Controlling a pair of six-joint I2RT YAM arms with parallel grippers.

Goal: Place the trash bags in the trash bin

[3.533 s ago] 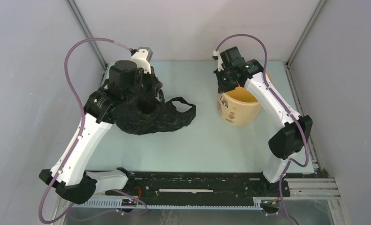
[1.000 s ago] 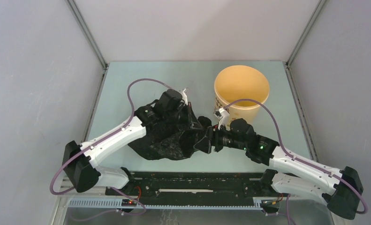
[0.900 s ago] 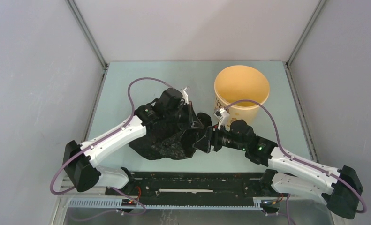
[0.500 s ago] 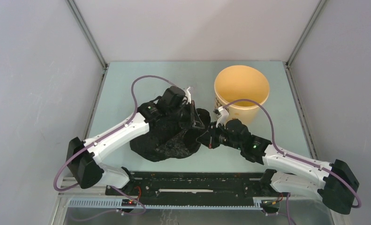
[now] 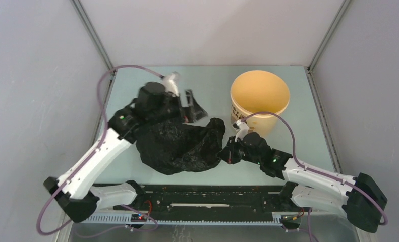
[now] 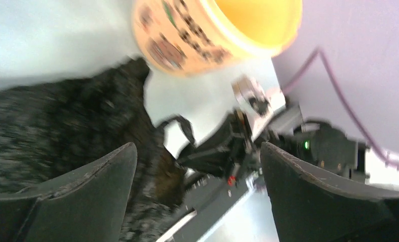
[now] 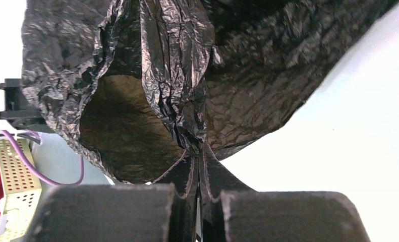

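Limply, the glossy, crinkled black trash bag (image 5: pixel 179 146) lay heaped on the table (image 5: pixel 212 83) beside, not in, the round yellow trash bin (image 5: pixel 260 98). The right gripper (image 7: pixel 197 194) pinched its film; the left gripper (image 5: pixel 193 107) had its jaws spread.

Top camera high, looking down; wrist cameras close-in, low; all three share trash bags (image 5: pixel 182 143).

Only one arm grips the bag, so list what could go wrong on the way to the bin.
1. The right jaws pinch only a thin fold of the trash bag; it may slip out when lifted.
2. The bag lies spread wider than the trash bin, and the left jaws stand open, holding nothing; it could drape over the rim or tip the bin.
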